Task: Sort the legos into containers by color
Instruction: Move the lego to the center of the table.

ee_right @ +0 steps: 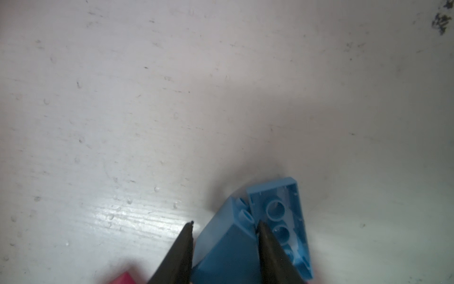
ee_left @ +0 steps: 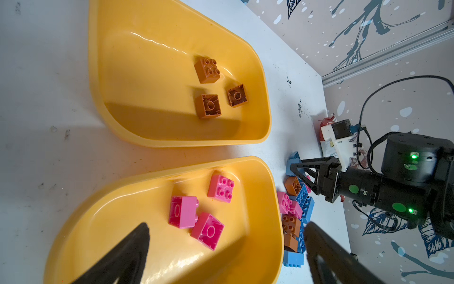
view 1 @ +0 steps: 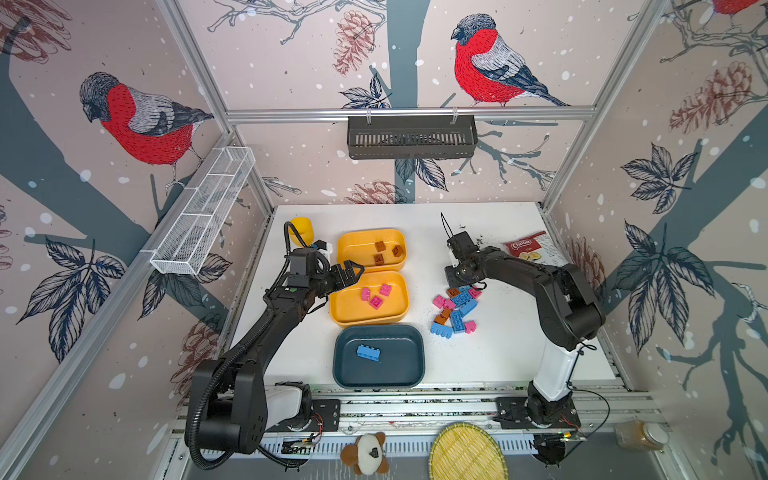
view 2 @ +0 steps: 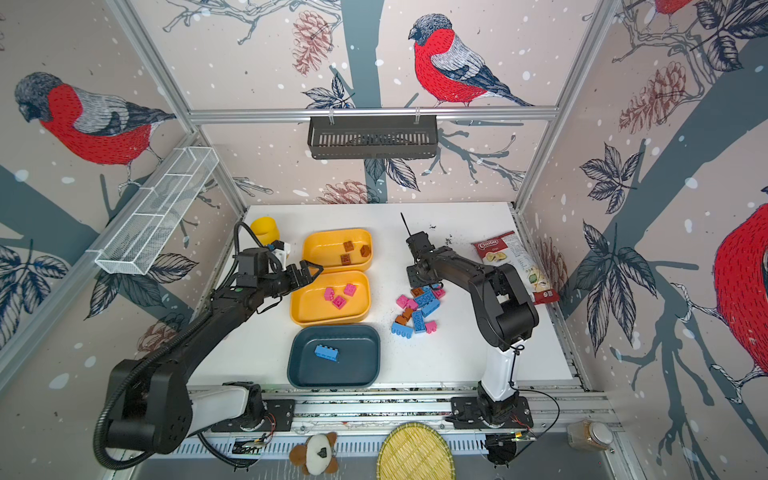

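Three brown legos [view 1: 386, 251] lie in the far yellow container [view 1: 345, 245]. Three pink ones [view 1: 376, 296] lie in the middle yellow container [view 1: 345, 309]. A single blue lego [view 1: 368, 353] rests in the teal container [view 1: 401, 370]. A mixed pile of blue, pink and brown legos [view 1: 455, 311] sits to the right of the containers. My right gripper [ee_right: 225, 223] points down at the pile's far end, its fingers pressed on both sides of a blue wedge lego [ee_right: 226, 246]. My left gripper [view 1: 353, 270] hangs open and empty over the gap between the two yellow containers.
A yellow goblet [view 1: 301, 230] stands at the back left behind my left arm. A chips bag [view 1: 532, 251] lies at the back right. A woven tray [view 1: 465, 453], a plush toy [view 1: 365, 453] and a jar [view 1: 642, 436] sit beyond the front rail.
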